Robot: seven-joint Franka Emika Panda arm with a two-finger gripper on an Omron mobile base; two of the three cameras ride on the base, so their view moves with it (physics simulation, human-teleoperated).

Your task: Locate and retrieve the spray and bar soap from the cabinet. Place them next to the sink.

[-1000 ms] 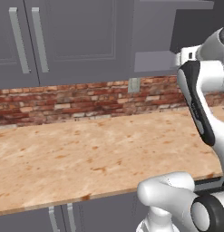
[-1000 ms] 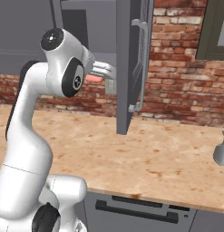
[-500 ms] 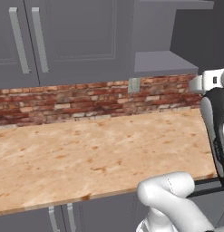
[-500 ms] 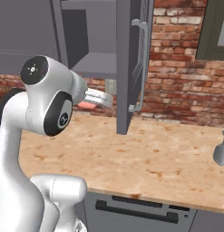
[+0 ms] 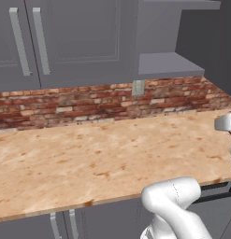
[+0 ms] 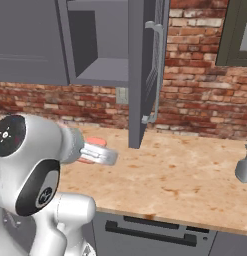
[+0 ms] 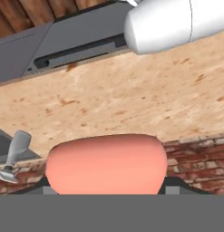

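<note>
Over the counter (image 6: 185,175), I am seeing my gripper (image 6: 97,151) clamping the soap (image 6: 93,146); the pink bar is sitting between the two fingers, above the wood top and clear of it, left of the open door (image 6: 145,75). Up close in the hand view, the soap (image 7: 106,164) is filling the space between the fingertips, with the counter (image 7: 118,90) and brick wall (image 7: 195,158) showing beyond it. The cabinet (image 6: 102,70) is standing open above, its shelf lying bare where I can see it. Far right, near the counter edge, the spray (image 6: 244,166) is showing as a pale grey bottle; in the hand view the spray (image 7: 14,154) is appearing at the left. From the left base view, the cabinet (image 5: 168,63) is hanging over the brick at the far right.
</note>
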